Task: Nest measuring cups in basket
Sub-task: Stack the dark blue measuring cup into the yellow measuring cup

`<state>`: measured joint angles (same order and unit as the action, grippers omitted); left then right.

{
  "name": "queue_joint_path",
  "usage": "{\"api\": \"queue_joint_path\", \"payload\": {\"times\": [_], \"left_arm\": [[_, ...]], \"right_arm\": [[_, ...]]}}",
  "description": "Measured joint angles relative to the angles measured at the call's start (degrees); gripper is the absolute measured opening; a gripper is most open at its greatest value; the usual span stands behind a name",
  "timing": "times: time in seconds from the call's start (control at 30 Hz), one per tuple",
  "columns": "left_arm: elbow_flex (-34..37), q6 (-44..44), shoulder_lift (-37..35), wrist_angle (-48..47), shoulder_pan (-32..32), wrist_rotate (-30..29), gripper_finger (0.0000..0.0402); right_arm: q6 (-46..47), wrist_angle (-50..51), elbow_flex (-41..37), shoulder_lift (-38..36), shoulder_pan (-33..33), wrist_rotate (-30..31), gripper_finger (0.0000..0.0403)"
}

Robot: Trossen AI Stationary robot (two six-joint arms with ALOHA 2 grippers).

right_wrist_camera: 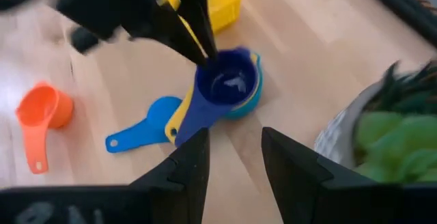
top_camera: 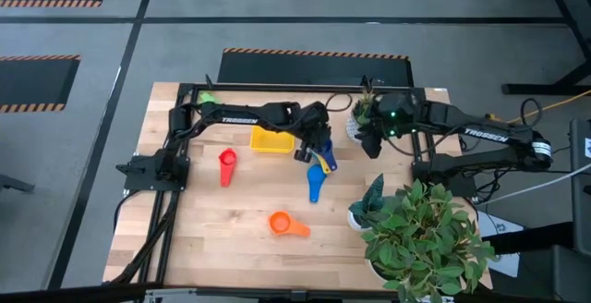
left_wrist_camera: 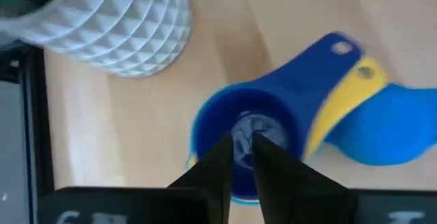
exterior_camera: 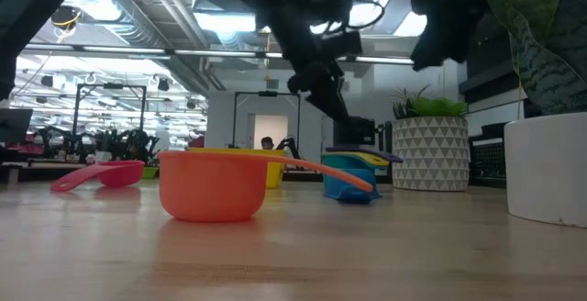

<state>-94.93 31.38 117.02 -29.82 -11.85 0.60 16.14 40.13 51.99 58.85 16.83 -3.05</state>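
Left gripper (left_wrist_camera: pixel 243 157), fingers barely parted, hovers above dark blue cup (left_wrist_camera: pixel 287 101), handle toward 5 o'clock; right gripper (right_wrist_camera: pixel 234 157) empty, apart.

Six plastic measuring cups can be counted: one red (top_camera: pixel 227 164), one orange (top_camera: pixel 280 222), one green, one light blue (top_camera: pixel 315 189), and one dark blue (right_wrist_camera: pixel 225 84) stacked on one yellow-handled (left_wrist_camera: pixel 341 94). One yellow rectangular plastic basket (top_camera: pixel 268 139) sits at twelve o'clock. There are three white plant pots, one patterned (left_wrist_camera: pixel 116 19) and two plain (exterior_camera: pixel 550 168).

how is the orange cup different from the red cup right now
The orange cup lies nearer the table's front edge; the red cup lies farther back, close to the yellow basket. Orange's handle points right, red's toward the front. Both lie alone on the table, outside the basket, untouched.
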Motion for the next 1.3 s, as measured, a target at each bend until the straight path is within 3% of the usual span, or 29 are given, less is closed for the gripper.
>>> {"api": "queue_joint_path", "payload": {"times": [0.4, 0.8, 1.3], "left_arm": [[0.0, -6.3, -0.9, -10.3, 9.0, -0.1, 0.0003], [0.0, -15.4, -0.9, -15.2, 17.5, -0.1, 0.0002], [0.0, -23.8, -5.7, -23.2, 23.9, -0.3, 0.0003]], "right_arm": [[3.1, -13.5, -11.5, 0.0, -6.8, 0.6, 0.0138], [6.1, -35.1, -26.2, 0.0, -8.1, 1.8, 0.0138], [6.2, -41.2, -32.1, 0.5, -8.2, 5.5, 0.0138]]}}
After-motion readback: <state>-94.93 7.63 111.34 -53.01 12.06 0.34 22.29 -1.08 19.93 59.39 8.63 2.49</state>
